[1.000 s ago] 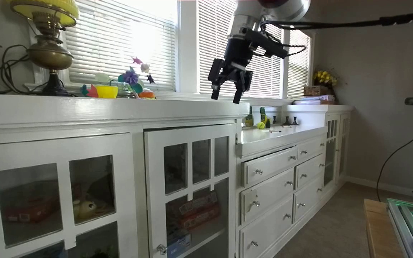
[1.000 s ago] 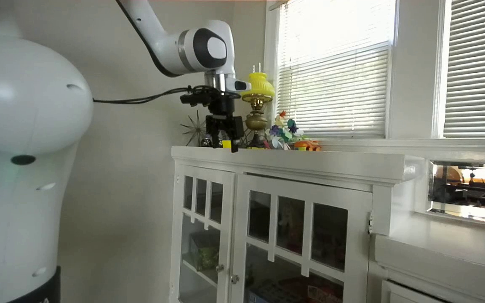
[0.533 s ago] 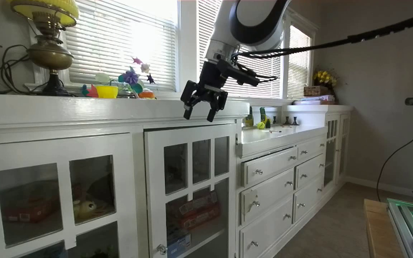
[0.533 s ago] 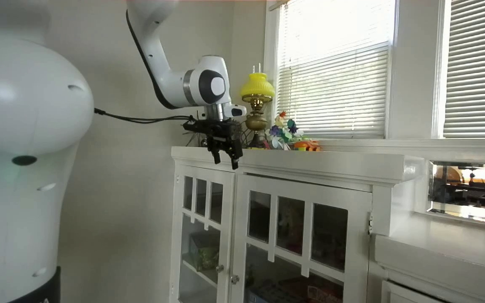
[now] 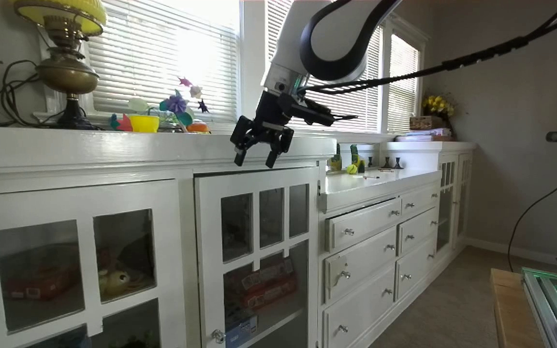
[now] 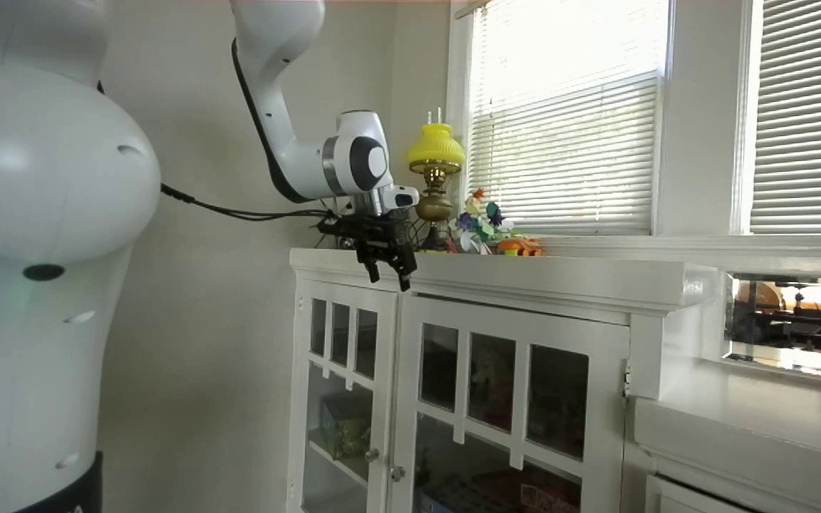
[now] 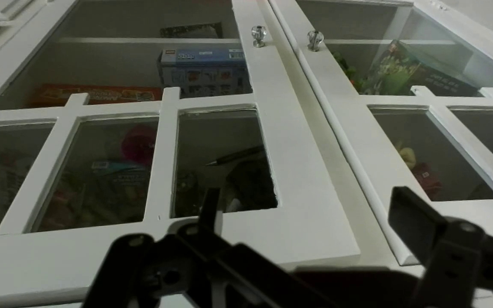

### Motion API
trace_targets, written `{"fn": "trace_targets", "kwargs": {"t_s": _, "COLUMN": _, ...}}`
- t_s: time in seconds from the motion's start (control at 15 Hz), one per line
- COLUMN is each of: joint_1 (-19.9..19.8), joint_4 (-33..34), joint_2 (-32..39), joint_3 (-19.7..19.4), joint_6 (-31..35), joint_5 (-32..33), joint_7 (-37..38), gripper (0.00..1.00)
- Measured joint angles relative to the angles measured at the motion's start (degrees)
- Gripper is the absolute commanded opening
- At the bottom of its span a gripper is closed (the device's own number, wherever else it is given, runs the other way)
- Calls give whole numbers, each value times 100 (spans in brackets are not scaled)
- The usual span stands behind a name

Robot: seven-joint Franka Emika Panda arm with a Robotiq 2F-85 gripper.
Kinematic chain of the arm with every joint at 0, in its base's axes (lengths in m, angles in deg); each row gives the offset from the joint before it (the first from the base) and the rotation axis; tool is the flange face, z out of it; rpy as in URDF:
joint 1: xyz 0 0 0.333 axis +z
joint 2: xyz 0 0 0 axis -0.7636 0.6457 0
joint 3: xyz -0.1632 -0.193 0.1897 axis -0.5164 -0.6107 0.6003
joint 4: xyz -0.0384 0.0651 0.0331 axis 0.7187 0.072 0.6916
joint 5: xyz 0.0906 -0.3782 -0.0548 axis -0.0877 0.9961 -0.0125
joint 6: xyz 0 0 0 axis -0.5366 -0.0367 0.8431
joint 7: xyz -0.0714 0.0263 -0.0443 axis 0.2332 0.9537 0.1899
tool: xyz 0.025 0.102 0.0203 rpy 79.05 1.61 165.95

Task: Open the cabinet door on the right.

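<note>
The right cabinet door, white with small upper and taller lower glass panes, shows in both exterior views (image 5: 264,253) (image 6: 494,434) and in the wrist view (image 7: 287,141). It looks closed or nearly so, with a dark gap along its top edge. Its glass knob (image 5: 218,336) also shows in the wrist view (image 7: 258,35). My gripper (image 5: 255,159) is open and empty, pointing down in front of the cabinet's top ledge, well above the knob. It also shows in an exterior view (image 6: 389,278). In the wrist view its fingers (image 7: 417,222) stand either side of the door's top corner, apparently not touching.
The left glass-paned door (image 6: 382,399) with its own knob (image 6: 373,454) adjoins it. The ledge (image 6: 524,274) overhangs both doors. A yellow lamp (image 6: 435,171) and pinwheels (image 5: 177,104) stand on top. White drawers (image 5: 363,256) lie beyond the right door.
My gripper has come down from above the ledge to in front of it. It moved left and down in an exterior view, and stays open. The door has not moved.
</note>
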Motion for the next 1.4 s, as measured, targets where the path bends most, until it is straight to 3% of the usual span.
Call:
{"fn": "trace_targets", "kwargs": {"t_s": 0.27, "joint_1": -35, "joint_4": -13, "joint_2": 18, "joint_3": 0, "joint_6": -58, "joint_5": 134, "joint_7": 207, "gripper": 100}}
{"fn": "trace_targets", "kwargs": {"t_s": 0.6, "joint_1": -154, "joint_4": 178, "joint_2": 166, "joint_3": 99, "joint_6": -233, "joint_5": 1535, "joint_7": 2192, "gripper": 100}}
{"fn": "trace_targets", "kwargs": {"t_s": 1.0, "joint_1": 112, "joint_4": 1073, "joint_2": 718, "joint_3": 394, "joint_6": -633, "joint_5": 3537, "joint_7": 4519, "gripper": 100}}
{"fn": "trace_targets", "kwargs": {"t_s": 1.4, "joint_1": 478, "joint_4": 2216, "joint_2": 1756, "joint_3": 326, "joint_6": -1401, "joint_5": 5145, "joint_7": 5653, "gripper": 100}}
